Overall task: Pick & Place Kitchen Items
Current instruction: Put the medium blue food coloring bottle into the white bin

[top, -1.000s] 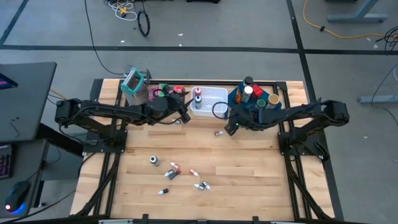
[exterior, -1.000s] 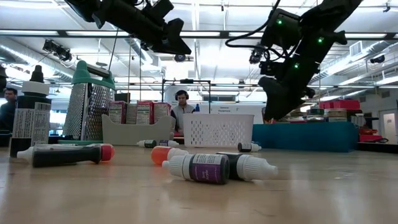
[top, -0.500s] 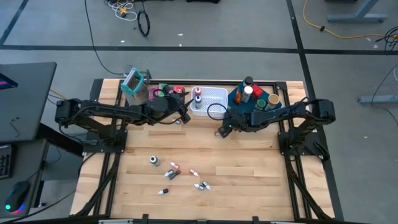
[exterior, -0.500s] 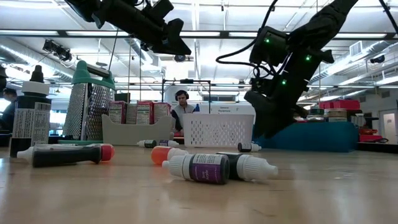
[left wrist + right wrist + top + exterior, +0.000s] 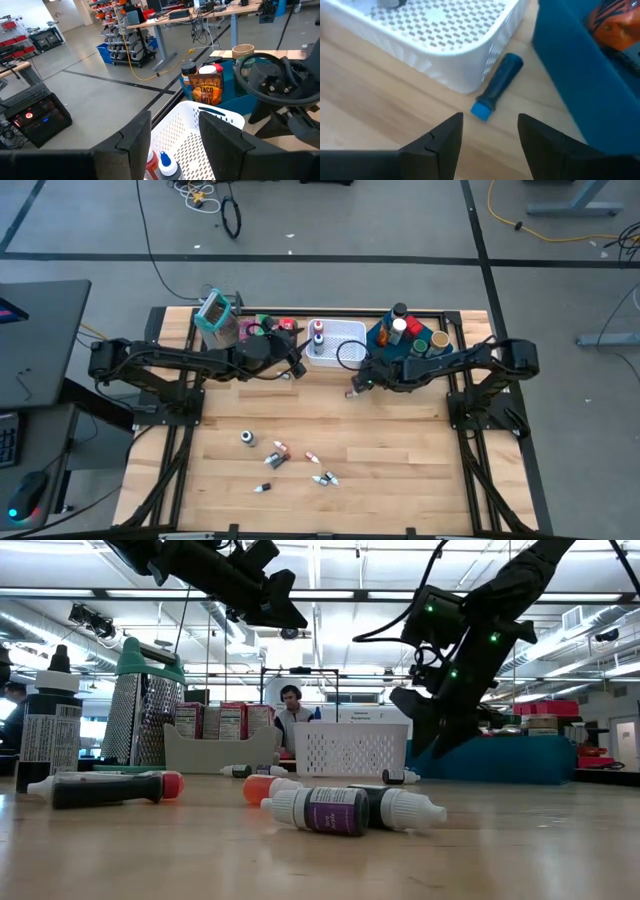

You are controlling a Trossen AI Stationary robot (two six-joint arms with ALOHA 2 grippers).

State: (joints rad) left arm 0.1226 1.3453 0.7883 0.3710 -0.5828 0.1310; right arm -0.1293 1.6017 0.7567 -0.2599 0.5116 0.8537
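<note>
Overhead, wood tabletop (image 5: 400, 450), loose bottles (image 5: 280, 455); grey concrete floor (image 5: 330, 220).

The table (image 5: 400, 450) is pale wood, smooth with a faint sheen. The basket (image 5: 445, 40) looks like white perforated plastic, matt. The tube (image 5: 496, 87) is dark glossy plastic with a blue cap. The grater (image 5: 140, 715) is shiny metal under a green plastic handle.
</note>
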